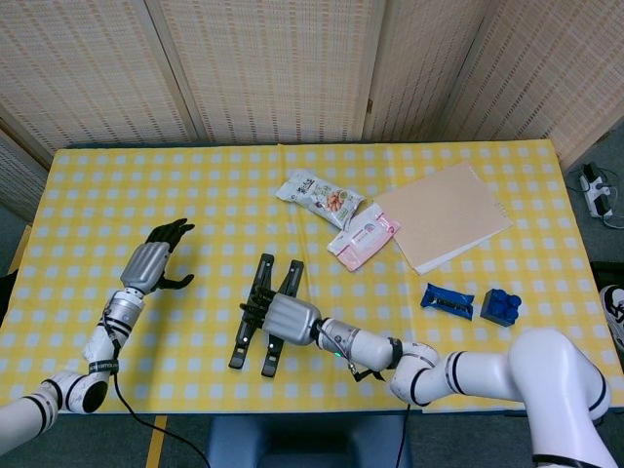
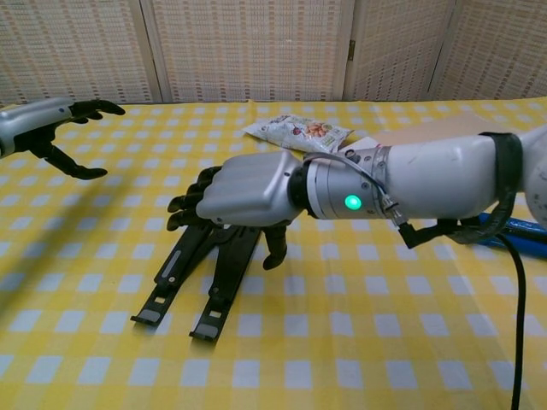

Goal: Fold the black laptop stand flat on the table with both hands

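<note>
Stand of black folding metal bars lies flat near the front edge of the yellow checked table; the right hand rests over it, fingers curled downward; the left hand hovers well apart toward the left edge, fingers spread and empty.

Matt black laptop stand, checked cloth tablecloth

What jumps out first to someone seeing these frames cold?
The right hand over the black laptop stand, near the table's front edge, fingers curled down above its arms. Next, the left hand raised off to the side, holding nothing, fingers apart. Behind, a snack bag and a tan folder stand out on the yellow checked cloth.
</note>
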